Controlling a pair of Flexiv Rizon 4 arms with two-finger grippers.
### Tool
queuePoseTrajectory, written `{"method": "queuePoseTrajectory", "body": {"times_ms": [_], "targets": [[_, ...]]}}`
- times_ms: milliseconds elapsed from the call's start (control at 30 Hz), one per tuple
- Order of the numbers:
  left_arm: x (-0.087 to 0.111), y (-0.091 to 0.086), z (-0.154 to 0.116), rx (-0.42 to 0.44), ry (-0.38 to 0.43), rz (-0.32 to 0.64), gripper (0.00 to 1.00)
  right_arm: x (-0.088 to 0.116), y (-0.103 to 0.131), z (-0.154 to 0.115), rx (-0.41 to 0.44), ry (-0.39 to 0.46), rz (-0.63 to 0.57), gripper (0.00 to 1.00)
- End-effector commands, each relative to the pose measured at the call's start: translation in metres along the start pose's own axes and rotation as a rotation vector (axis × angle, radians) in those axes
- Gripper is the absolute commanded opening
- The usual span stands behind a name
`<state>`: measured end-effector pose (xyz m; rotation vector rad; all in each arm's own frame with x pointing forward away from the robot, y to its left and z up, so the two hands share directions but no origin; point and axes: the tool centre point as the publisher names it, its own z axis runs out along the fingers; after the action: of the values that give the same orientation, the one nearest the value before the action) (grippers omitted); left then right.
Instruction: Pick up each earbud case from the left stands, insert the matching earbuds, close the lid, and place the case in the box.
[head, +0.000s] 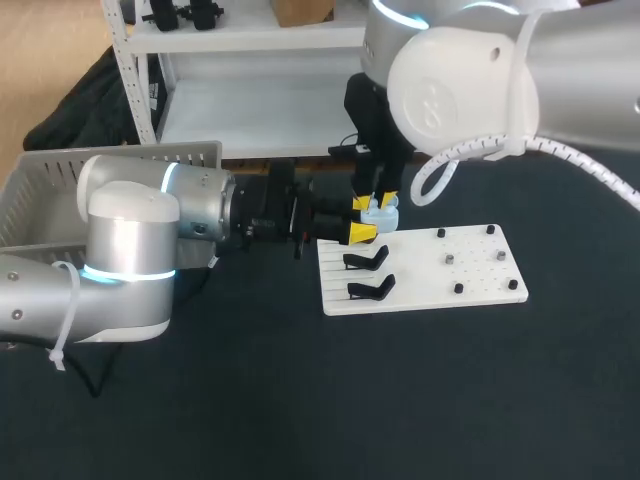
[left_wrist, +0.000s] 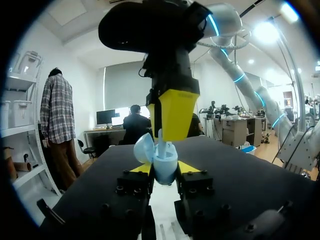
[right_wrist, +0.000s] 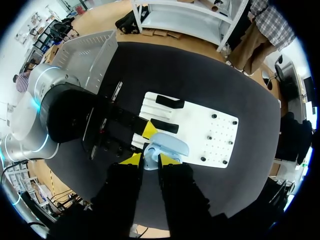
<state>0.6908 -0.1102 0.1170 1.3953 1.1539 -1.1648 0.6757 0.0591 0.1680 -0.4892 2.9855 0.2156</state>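
Earbud case (head: 381, 213), pale blue with its lid (left_wrist: 143, 148) raised, is pinched by the left end effector (left_wrist: 165, 170) above the white stand board (head: 480, 285). The right end effector (right_wrist: 150, 160) meets it from above; it grips an earbud. Seating should go best with the case level and a straight, gentle push. No case shows in the grey box (head: 50, 180).

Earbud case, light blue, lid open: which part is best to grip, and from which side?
Grip the earbud case by its lower shell, pinched on opposite sides, coming level from the side, as the left gripper does; the raised lid and opening stay free.
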Motion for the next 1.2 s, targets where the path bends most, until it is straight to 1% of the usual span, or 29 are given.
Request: {"method": "queuePoseTrajectory", "body": {"times_ms": [33, 467, 500, 533, 567, 600, 633, 667, 700, 767, 800, 833, 867, 1033, 1200], "targets": [[0.001, 0.001, 0.000, 0.001, -0.002, 0.001, 0.00, -0.003, 0.000, 0.003, 0.000, 0.009, -0.001, 0.00], [0.001, 0.001, 0.000, 0.001, -0.002, 0.001, 0.00, -0.006, 0.000, 0.007, 0.008, 0.025, -0.006, 0.00], [0.001, 0.001, 0.000, 0.001, -0.002, 0.001, 0.00, -0.006, 0.000, 0.008, 0.009, 0.028, -0.006, 0.03], [0.001, 0.001, 0.000, 0.001, -0.002, 0.001, 0.00, -0.006, 0.000, 0.008, 0.009, 0.029, -0.006, 0.15], [0.001, 0.001, 0.000, 0.001, -0.002, 0.001, 0.00, -0.007, 0.000, 0.009, 0.010, 0.030, -0.005, 0.29], [0.001, 0.001, 0.000, 0.001, -0.002, 0.001, 0.00, -0.007, 0.000, 0.009, 0.010, 0.031, -0.005, 0.40], [0.001, 0.001, 0.000, 0.001, -0.002, 0.001, 0.00, -0.007, 0.000, 0.009, 0.011, 0.031, -0.005, 0.47], [0.001, 0.001, 0.000, 0.001, -0.002, 0.001, 0.00, -0.007, -0.001, 0.008, 0.011, 0.030, -0.004, 0.49], [0.001, 0.001, 0.000, 0.001, -0.002, 0.001, 0.00, -0.006, -0.001, 0.006, 0.010, 0.029, -0.004, 0.60], [0.001, 0.001, 0.000, 0.001, -0.002, 0.001, 0.00, -0.006, -0.001, 0.002, 0.013, 0.020, -0.004, 0.78], [0.001, 0.001, 0.000, 0.001, -0.002, 0.001, 0.00, -0.005, -0.002, -0.001, 0.029, 0.004, -0.003, 0.88], [0.001, 0.001, 0.000, 0.001, -0.002, 0.001, 0.00, -0.005, -0.002, -0.005, 0.039, -0.005, -0.002, 0.93], [0.001, 0.001, 0.000, 0.001, -0.002, 0.001, 0.00, -0.005, -0.003, -0.008, 0.037, -0.012, -0.001, 1.00], [0.001, 0.001, 0.000, 0.001, -0.002, 0.001, 0.00, -0.008, -0.010, -0.026, 0.035, -0.055, 0.026, 1.00], [0.001, 0.001, 0.000, 0.001, -0.002, 0.001, 0.00, -0.021, -0.030, -0.031, 0.061, -0.069, 0.109, 1.00]]}}
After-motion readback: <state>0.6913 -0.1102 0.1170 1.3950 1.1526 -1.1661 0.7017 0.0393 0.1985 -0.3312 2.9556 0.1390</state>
